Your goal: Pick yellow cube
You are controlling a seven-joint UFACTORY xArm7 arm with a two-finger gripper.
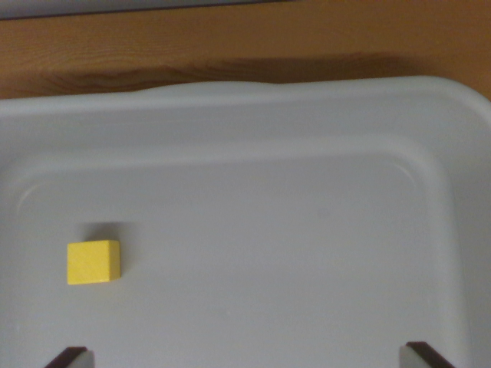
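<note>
The yellow cube [93,261] sits flat on the floor of a pale grey plastic bin [307,107], toward the wrist view's left and a little below the middle of the picture. Its faces are smooth and matte, its edges crisp and square; the top face shows bright, with a narrow darker side face along its right. A soft shadow lies just behind it on the bin floor. Nothing touches the cube.

The bin is a shallow tray-like tub with a smooth, slightly glossy surface. Its floor is bounded by a moulded step with rounded corners, above which the walls slope up to a broad, rolled rim that curves round at the wrist view's upper right. The floor carries a few faint marks and is otherwise plain.

Beyond the rim lies a wooden tabletop [230,38], warm orange-brown with visible grain, darker where the bin throws its shadow.

At the bottom edge, the two dark tips of the pincer [249,356] poke into view, one at lower left and one at lower right, spread wide apart and grasping nothing. The cube lies above the left tip, apart from it.
</note>
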